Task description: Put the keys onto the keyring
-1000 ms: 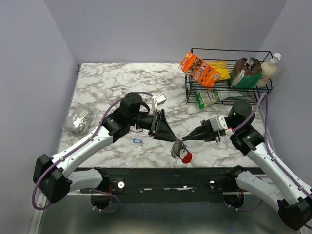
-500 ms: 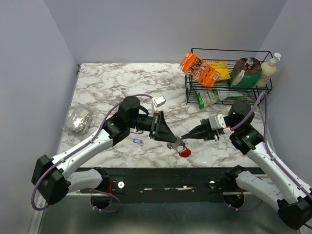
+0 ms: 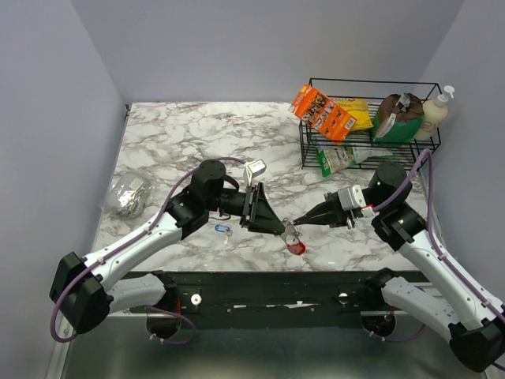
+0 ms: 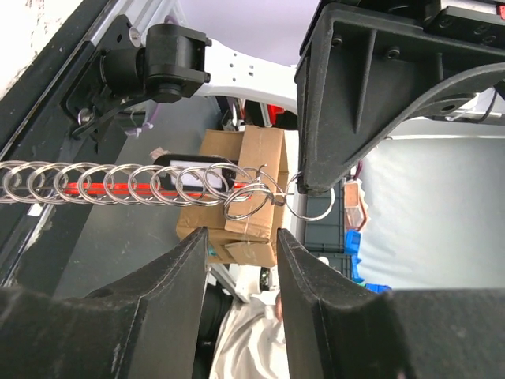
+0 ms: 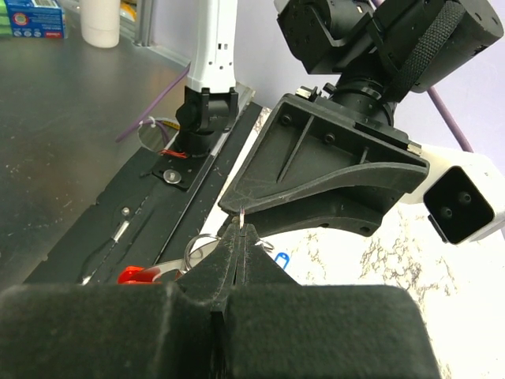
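Two sets of jaws meet nose to nose just above the near edge of the bench (image 3: 181, 134), w/ the keyring (image 3: 290, 232) hanging btwn them.

Right jaws: pressed together, clamped on one thin wire loop of the keyring. Its red plastic piece (image 3: 297, 248) dangles below, by the bench's front edge.

Left jaws: apart, w/ a clear gap. In the left wrist view the row of rings runs across just beyond the tips, and nothing looks pinched.

Judgement: the step in hand is prob. the left side taking hold of the end loop, so both arms can steady and spread it. To do it well:
- Hold the right clamp firm and level, no twisting. The wire is thin and could slip or spring out.
- Line the left gap up square w/ the end loop.
- Ease fwd till the wire sits inside the gap, then close gently.
- Take one loop only. Several overlap there, so it's easy to catch two.

A bit farther in, just beside the left arm (image 3: 134, 241), the blue-headed key (image 3: 222, 229) lies flat on the bench, well apart from the keyring. So prob. no key is threaded yet. Other keys are too small to pick out. One set of jaws will have to free up to fetch it.

Farther left sits a foil lump (image 3: 129, 195). At the far right is a wire rack (image 3: 363, 80) of packets. Neither is in the way.
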`<move>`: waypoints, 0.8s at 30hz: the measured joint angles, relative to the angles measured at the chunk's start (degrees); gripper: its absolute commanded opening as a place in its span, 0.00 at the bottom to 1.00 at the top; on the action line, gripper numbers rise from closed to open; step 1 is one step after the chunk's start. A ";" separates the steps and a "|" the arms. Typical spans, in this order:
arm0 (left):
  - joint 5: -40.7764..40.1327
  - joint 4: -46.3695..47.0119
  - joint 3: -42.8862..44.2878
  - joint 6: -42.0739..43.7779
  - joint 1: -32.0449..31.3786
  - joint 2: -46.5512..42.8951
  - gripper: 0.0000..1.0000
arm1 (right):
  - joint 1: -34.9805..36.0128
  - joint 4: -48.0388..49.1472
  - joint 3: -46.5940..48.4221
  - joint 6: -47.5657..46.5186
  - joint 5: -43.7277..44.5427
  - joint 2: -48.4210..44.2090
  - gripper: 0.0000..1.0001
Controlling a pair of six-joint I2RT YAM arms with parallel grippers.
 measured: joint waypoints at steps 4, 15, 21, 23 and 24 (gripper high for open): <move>-0.11 2.97 -1.14 -1.86 0.00 0.00 0.43 | 0.00 0.00 0.00 0.00 0.00 -0.02 0.00; -0.72 13.75 -3.48 -8.17 0.00 0.92 0.41 | 0.00 0.00 0.00 0.02 0.00 -0.15 0.00; -0.70 15.06 -3.48 -9.07 0.00 1.64 0.41 | 0.00 0.00 0.00 0.02 0.00 -0.57 0.00; -0.70 15.17 -3.52 -9.42 0.00 1.81 0.41 | 0.00 0.00 0.00 0.04 0.00 -0.59 0.00; -0.72 15.37 -3.67 -9.68 0.00 1.88 0.41 | 0.00 0.02 0.00 0.04 0.00 -0.61 0.00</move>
